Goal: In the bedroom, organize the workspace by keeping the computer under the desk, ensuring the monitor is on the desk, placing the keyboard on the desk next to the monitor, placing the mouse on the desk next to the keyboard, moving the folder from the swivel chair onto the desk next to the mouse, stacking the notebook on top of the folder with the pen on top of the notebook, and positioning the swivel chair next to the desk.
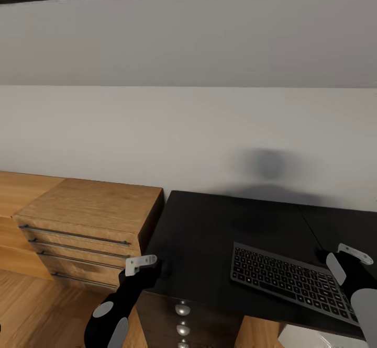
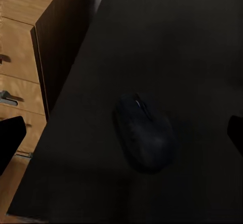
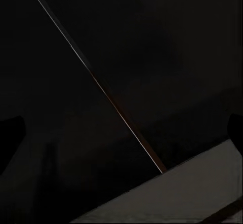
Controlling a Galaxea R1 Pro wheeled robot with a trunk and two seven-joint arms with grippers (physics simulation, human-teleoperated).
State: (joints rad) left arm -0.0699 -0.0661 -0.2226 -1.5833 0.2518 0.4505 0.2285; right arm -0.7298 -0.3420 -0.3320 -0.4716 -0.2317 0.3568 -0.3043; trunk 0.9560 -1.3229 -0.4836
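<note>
1. The left claw hangs over the near left corner of the black table, its fingers spread wide and holding nothing. The left wrist view shows the mouse lying on the table directly below, between the two dark fingertips. The mouse is dark on a dark top and low, so a descent that is slightly off could close on one side only and knock it away.

2. The mouse sits near the table's left edge, just beside the wooden drawer unit. A push toward that side could tip it into the gap between table and drawers.

3. The keyboard lies at the near right of the table, well apart from the mouse. Since the mouse belongs next to it, a carry across is likely needed, and a shallow grip on the rounded shell could slip on the way.

4. The right claw hovers by the keyboard's far right corner, spread and empty. A careless drop there could press the keys or slide the keyboard toward the near edge.

5. The monitor is not on the visible part of the table, so the final placing of keyboard and mouse cannot yet be judged.
</note>
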